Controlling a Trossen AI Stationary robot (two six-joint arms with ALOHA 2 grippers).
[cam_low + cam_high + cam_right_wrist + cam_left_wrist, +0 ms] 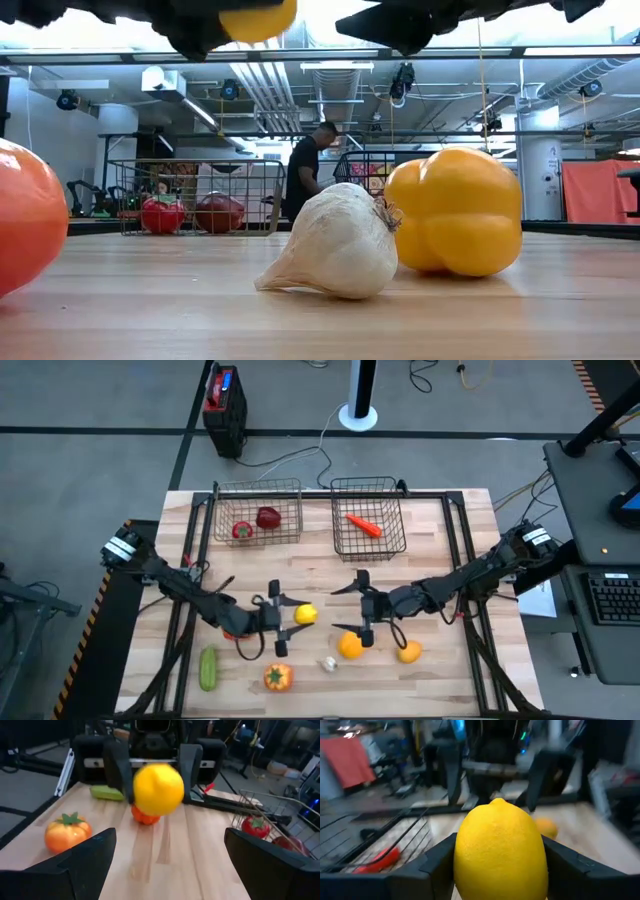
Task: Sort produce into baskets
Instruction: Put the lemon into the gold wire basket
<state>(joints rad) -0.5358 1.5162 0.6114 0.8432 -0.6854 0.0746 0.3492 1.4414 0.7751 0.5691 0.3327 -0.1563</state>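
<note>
My left gripper (298, 617) is shut on a yellow lemon (308, 613) above the middle of the table; the lemon also shows at the top of the low view (258, 18). My right gripper (359, 610) is wide open and empty, just right of the lemon and facing it. The left basket (258, 488) holds a red tomato (242, 530) and a dark red apple (268, 517). The right basket (368, 550) holds a carrot (363, 525). On the table lie an orange (350, 646), a yellow pepper (408, 652), white garlic (328, 663), an orange pepper (278, 678) and a green cucumber (208, 668). My left gripper pinches the lemon between its two fingers (437, 865), on two opposite sides of its belly (465, 855). The fingers come level from the table's left. The lemon is lifted clear of the table, one pointed end (497, 801) toward the top of the left wrist picture.
The baskets stand side by side at the table's far edge. The loose produce lies along the near part of the table, the yellow pepper just below my right gripper. A person (305, 175) stands in the room beyond the table.
</note>
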